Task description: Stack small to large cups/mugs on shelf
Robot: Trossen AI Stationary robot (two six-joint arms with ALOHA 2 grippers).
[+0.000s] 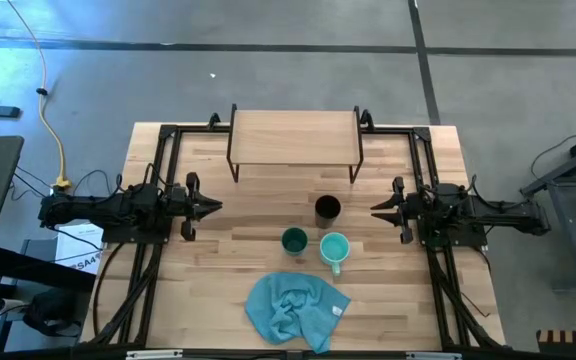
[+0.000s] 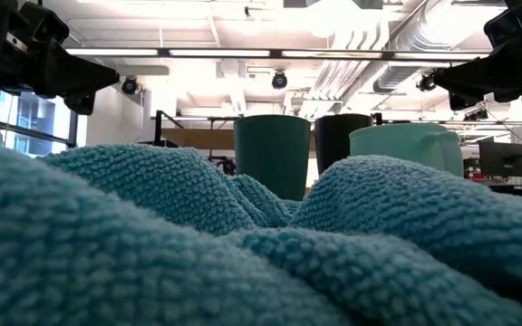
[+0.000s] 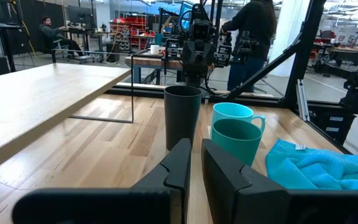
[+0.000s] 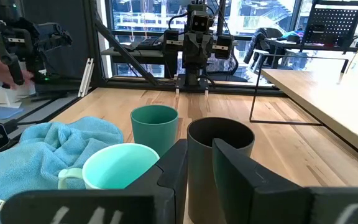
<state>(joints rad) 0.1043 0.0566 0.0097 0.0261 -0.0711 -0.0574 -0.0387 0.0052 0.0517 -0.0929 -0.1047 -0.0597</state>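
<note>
Tall black cylindrical cup, short dark teal cup, light turquoise handled mug unstacked near the bare light-wood shelf; left gripper and right gripper slightly parted, empty.

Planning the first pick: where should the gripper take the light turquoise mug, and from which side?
Probably the rim wall of the light turquoise mug, taken from above with one finger inside. It stands upright, mouth open. Its handle points toward the blue cloth, and the dark teal cup stands close on its left, so pinch the rim on the right arm's side, away from both. The right gripper is nearest.
</note>
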